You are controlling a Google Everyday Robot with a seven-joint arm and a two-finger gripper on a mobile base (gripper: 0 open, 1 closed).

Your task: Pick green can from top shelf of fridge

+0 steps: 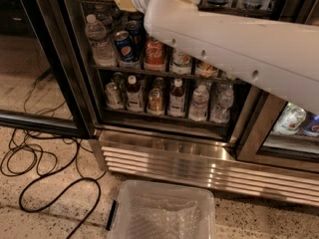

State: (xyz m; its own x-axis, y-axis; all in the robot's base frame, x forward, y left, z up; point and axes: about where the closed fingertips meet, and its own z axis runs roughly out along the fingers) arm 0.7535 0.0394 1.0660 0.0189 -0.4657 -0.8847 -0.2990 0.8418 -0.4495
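Note:
The fridge [65, 73] stands open, its black-framed glass door [30, 59] swung out to the left. My white arm [224, 44] crosses from the right up to the top left. Only a tan part of my gripper [123, 1] shows, at the frame's top edge in front of a high wire shelf [249, 12]. No green can is in view. On the shelf below stand a blue Pepsi can [124, 44] and a red cola can [155, 54].
A water bottle [98, 41] stands left of the Pepsi can. Several bottles [175, 97] fill the lowest shelf. The slatted steel base [199, 166] is underneath. A clear plastic bin [162, 215] sits on the floor in front. Black cables [35, 163] lie at the left.

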